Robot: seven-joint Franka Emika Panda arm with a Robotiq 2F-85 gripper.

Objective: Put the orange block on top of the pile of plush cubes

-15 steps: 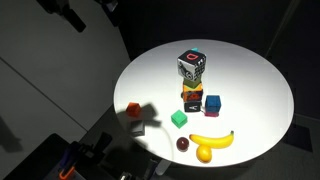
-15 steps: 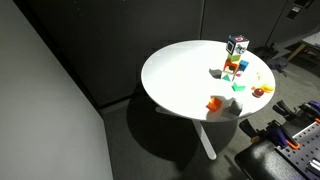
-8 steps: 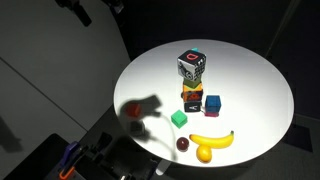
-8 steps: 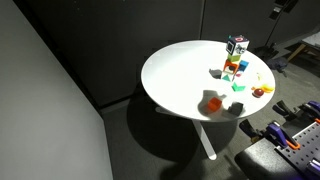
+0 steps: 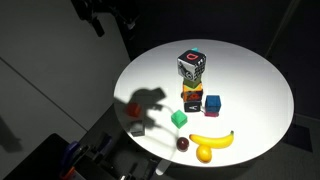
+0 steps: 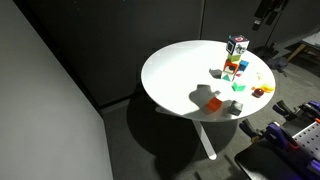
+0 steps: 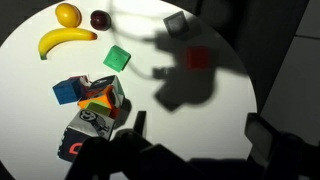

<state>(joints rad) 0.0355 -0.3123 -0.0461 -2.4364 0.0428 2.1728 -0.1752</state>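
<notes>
The orange block (image 5: pixel 133 110) lies near the table's edge, in the arm's shadow; it also shows in an exterior view (image 6: pixel 213 103) and in the wrist view (image 7: pixel 198 58). The pile of plush cubes (image 5: pixel 192 65) stands upright, black and white with a red-pink ring on top, and appears in an exterior view (image 6: pixel 237 45) and at the wrist view's lower left (image 7: pixel 90 130). My gripper (image 7: pixel 200 130) is open and empty, high above the table, off to one side of block and pile. It is a dark shape at the top of both exterior views (image 5: pixel 108 14) (image 6: pixel 265 12).
A green cube (image 5: pixel 179 118) and a blue cube (image 5: pixel 212 103) lie in front of the pile, and a dark cube with a yellow-orange face (image 5: pixel 192 100) is part of it. A banana (image 5: pixel 212 139), a lemon (image 5: pixel 205 154) and a dark red fruit (image 5: pixel 183 144) lie near the table's edge (image 5: pixel 270 130).
The arm has moved in over the table. Its shadow has spread across the orange block, which was lit one second ago. No object has moved.
</notes>
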